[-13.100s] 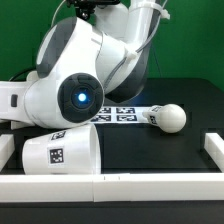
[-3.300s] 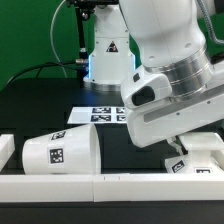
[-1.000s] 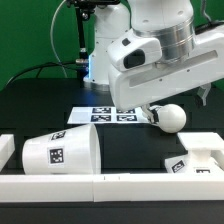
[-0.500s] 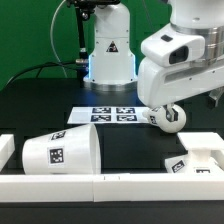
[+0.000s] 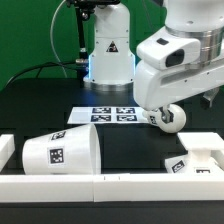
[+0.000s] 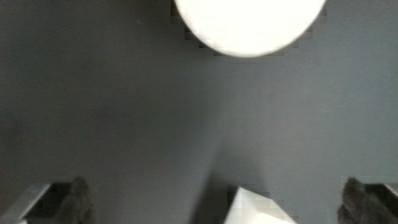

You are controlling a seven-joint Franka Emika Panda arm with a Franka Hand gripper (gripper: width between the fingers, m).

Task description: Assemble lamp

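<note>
The bulb [image 5: 172, 118] lies on the black table at the exterior view's right, its round head toward the right. It also shows in the wrist view [image 6: 249, 22] as a white round shape. My gripper [image 5: 158, 112] hangs just above and beside the bulb. In the wrist view my gripper [image 6: 214, 204] is open and empty, its fingers [image 6: 54, 202] wide apart. The large shade [image 5: 58, 150] lies on its side at the front left. The wedge-like base [image 5: 200, 155] sits at the front right.
The marker board [image 5: 112, 113] lies flat behind the shade, left of the bulb. A white rail [image 5: 100, 186] runs along the table's front edge. The arm's pedestal [image 5: 108, 55] stands at the back. A white corner [image 6: 260, 208] I cannot name shows between my fingers.
The arm has swung to the exterior view's right and settled over the bulb, then held nearly still. Bulb and shade have not moved; the base is newly set at the front right.
</note>
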